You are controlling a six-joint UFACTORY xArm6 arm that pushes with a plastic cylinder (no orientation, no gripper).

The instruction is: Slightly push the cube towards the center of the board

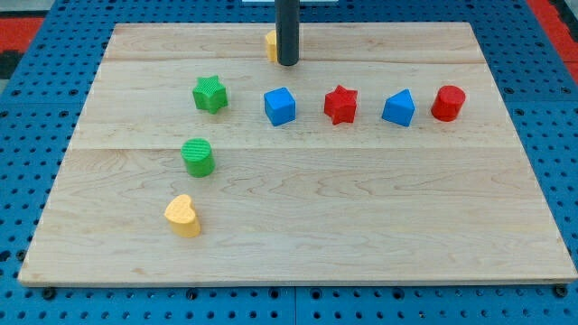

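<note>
- Camera view: our dark rod comes straight down from the view's top edge, upright, and our tip (287, 63) meets the wooden board (316, 226) near its far edge, a little left of the middle.
- We carry no jaws; the arm ends in the bare rod alone, so there is nothing to open or close.
- The rod's upper length is cut off by the frame, and none of the arm above it shows.
- A yellow block (270, 45) sits just behind and to the left of our tip, mostly hidden by the rod; only a sliver shows, and we cannot make out its shape or whether the tip touches it.
- The blue cube (280, 106) stands below our tip in the view, near it but apart, in the board's upper half and left of its middle.
- In the same row, left to right: a green star (209, 94), the cube, a red star (340, 105), a blue block (398, 108) with a peaked top, and a red cylinder (448, 103).
- A ribbed green cylinder (198, 156) and a yellow heart (182, 216) sit lower on the view's left.
- The board is pale planks with visible grain, lying on a blue pegboard table (27, 162) dotted with holes.
</note>
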